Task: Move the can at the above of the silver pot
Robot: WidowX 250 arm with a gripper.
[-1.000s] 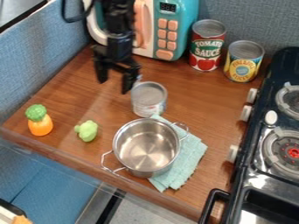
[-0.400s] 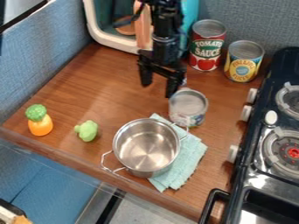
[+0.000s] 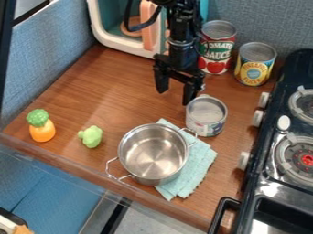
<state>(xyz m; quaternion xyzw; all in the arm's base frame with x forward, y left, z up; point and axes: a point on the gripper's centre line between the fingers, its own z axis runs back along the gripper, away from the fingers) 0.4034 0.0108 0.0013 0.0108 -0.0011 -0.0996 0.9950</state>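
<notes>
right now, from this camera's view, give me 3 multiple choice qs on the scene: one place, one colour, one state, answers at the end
1. Where is the open-looking silver can in the picture?
A) up and to the right of the silver pot
B) inside the pot
C) down and to the left of the pot

2. What colour is the cloth by the pot?
A) red
B) yellow
C) light blue-green

3. How are the fingers of the gripper?
A) shut on the pot
B) apart, with nothing between them
C) shut tight against each other

1: A, the can stands on the wood past the pot's upper right handle.
2: C, the cloth shows light blue-green at the pot's right side.
3: B, bare wood shows between the two black fingers.
</notes>
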